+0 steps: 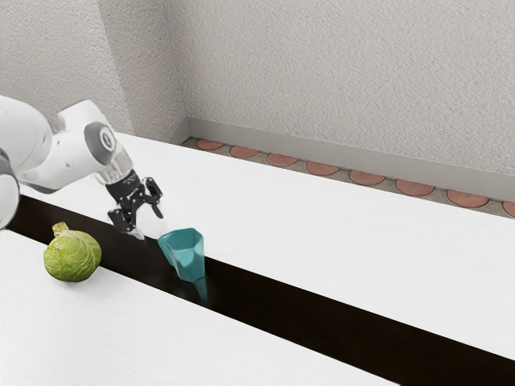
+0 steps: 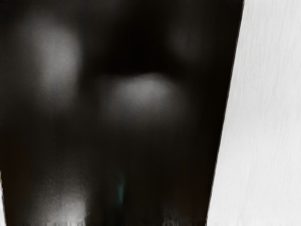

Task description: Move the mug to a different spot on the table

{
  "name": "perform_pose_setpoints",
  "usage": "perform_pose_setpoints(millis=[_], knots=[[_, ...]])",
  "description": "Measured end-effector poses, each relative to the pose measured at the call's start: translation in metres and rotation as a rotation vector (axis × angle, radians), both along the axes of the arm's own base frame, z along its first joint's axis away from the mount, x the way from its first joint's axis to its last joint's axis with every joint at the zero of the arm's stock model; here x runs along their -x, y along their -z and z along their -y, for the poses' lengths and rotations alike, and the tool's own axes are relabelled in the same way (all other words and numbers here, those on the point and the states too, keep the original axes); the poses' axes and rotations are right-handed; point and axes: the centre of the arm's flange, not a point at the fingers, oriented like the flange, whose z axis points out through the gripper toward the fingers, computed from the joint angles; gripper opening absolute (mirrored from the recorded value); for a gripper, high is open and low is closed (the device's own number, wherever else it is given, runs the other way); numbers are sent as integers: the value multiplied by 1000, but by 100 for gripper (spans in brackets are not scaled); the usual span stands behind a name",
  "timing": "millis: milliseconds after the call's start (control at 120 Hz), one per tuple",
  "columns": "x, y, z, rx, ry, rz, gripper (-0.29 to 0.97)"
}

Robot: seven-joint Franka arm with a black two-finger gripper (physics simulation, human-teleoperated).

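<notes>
Gripper [image 1: 142, 220] spread, empty, just beside mug [image 1: 183, 252]

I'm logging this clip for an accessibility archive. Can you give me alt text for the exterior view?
A teal mug stands on the dark strip of a white table, with the black gripper open just beside it toward the exterior view's left, not touching. A green cabbage sits farther to that side.

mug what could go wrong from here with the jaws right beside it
1. The open jaws sit beside the mug, on the exterior view's left, not around it; coming in sideways could push or tip it.
2. The mug narrows toward its base, so a low grip may slip.
3. The cabbage lies near the arm; a wide swing might nudge it.
</notes>
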Motion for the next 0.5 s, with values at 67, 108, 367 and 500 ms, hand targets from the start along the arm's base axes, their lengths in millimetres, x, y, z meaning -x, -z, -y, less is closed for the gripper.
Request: perform_pose_setpoints(millis=[67,108,367,500], knots=[[-2,-36,17,-57,93,30,60],[0,-59,33,-95,171,46,61],[21,-158,99,-279,677,85,64],[17,-229,103,-376,878,120,65]])
